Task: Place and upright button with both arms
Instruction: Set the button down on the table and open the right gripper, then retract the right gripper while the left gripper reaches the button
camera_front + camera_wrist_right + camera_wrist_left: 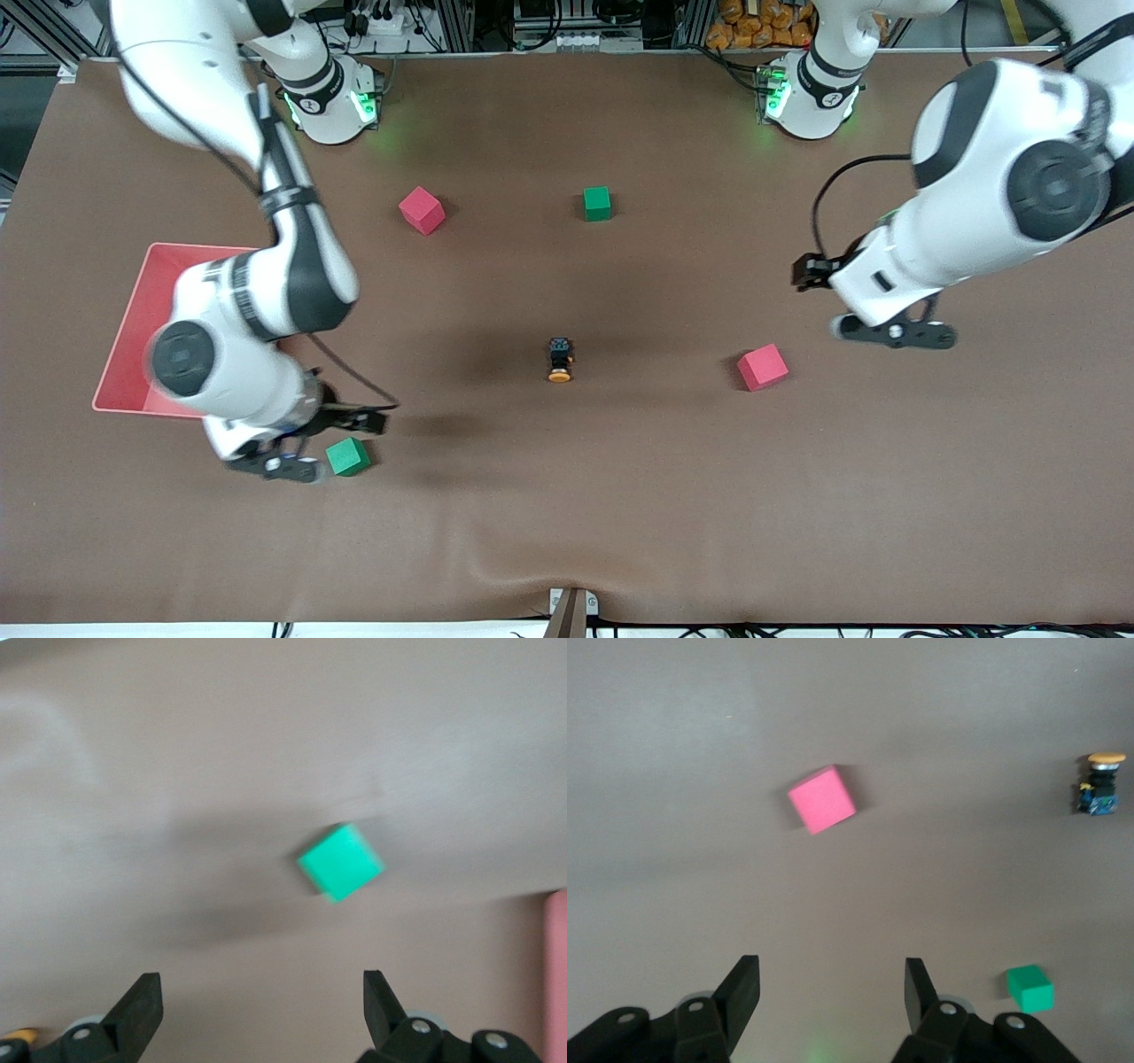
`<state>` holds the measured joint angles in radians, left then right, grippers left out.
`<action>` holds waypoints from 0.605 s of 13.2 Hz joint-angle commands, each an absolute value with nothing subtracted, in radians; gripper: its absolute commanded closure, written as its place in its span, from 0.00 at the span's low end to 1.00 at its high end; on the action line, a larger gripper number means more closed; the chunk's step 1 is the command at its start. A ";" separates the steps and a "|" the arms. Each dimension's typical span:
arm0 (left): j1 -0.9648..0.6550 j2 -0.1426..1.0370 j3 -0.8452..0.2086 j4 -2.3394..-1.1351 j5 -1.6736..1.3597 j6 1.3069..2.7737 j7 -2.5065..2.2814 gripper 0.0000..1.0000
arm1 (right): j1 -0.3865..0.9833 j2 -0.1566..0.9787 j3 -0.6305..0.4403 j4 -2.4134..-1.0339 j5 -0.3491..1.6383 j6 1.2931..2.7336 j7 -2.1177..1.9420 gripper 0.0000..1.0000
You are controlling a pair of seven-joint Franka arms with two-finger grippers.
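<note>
My right claw (261,1010) hangs wide open and empty over a green foam cube (347,456) near the front edge of the brown worktop (567,496). The front view shows the red tray (133,319) just beside that arm. My left claw (833,992), partly open and holding nothing, hovers toward the left arm's end, near a red cube (762,367). The button (560,359) lies on its side mid-worktop, between both claws, orange cap toward the front camera; the left wrist view shows its black body clearly. Farther off sit another red cube (422,210) and a second green cube (597,203).
</note>
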<state>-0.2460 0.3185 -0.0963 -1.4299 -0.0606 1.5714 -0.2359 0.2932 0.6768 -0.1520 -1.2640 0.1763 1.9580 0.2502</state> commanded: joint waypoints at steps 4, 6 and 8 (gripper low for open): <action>-0.374 0.540 -0.077 -1.249 -0.061 1.614 -0.357 0.26 | 0.222 0.586 -0.135 -1.396 0.069 1.965 0.183 0.00; -0.399 0.586 -0.083 -1.232 -0.064 1.637 -0.389 0.26 | 0.209 0.537 -0.135 -1.461 0.066 1.970 0.183 0.00; -0.446 0.636 -0.084 -1.221 -0.064 1.675 -0.445 0.26 | 0.201 0.477 -0.137 -1.532 0.061 1.988 0.183 0.00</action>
<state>-0.4048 0.5776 -0.0921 -1.2790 -0.0606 1.6622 -0.3961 0.2214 0.5887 -0.1526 -1.4008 0.0813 1.9604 0.1884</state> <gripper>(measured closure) 0.256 0.000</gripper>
